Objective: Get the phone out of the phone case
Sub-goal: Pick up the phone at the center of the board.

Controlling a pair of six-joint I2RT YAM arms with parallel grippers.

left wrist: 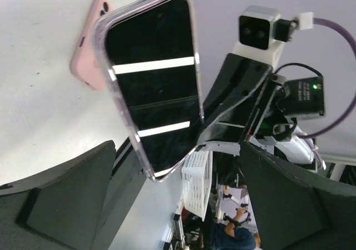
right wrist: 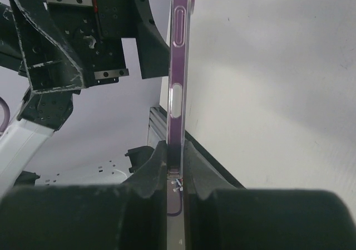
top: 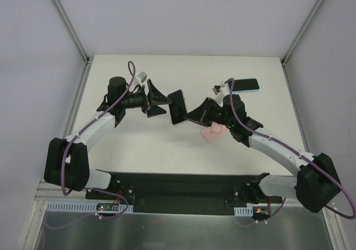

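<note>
Black phone (left wrist: 153, 88); phone case (right wrist: 178, 49) clear, maybe purple-tinted; second case (top: 213, 132) pink; table (top: 139, 147) white.

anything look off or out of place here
Nothing broken or spilled. The phone, in its clear case, is pinched on edge above the table by the right gripper, left gripper open beside it. A pink case and another phone lie loose nearby.

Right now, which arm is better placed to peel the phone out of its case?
Left. The right fingers are clamped on the cased phone's edge, holding it aloft. The left fingers are open, empty and facing its screen close by.
</note>
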